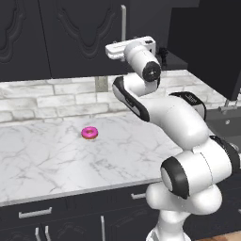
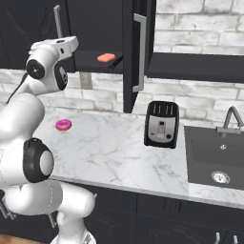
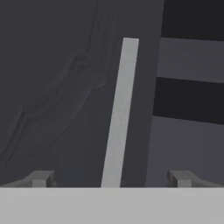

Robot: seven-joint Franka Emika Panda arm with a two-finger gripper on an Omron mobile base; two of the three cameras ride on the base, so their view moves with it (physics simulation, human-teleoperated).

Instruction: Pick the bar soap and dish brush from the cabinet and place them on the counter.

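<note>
White marble forms the table (image 2: 119, 152), carrying a pink donut (image 2: 63, 125) toward the left and a black toaster (image 2: 161, 124) right of it, beside the sink (image 2: 217, 155). Higher and farther back, the gripper (image 3: 109, 178) stands open facing a closed door of the cabinet (image 2: 95, 24) and its silver handle (image 3: 120, 113). On the dark inner shelf (image 2: 95, 61) lies the bar soap (image 2: 106, 57), with the dish brush (image 2: 116, 62) just right of it.

Glossy white arm (image 1: 183, 136), dark joints, seemingly grey fingers (image 3: 41, 178).
</note>
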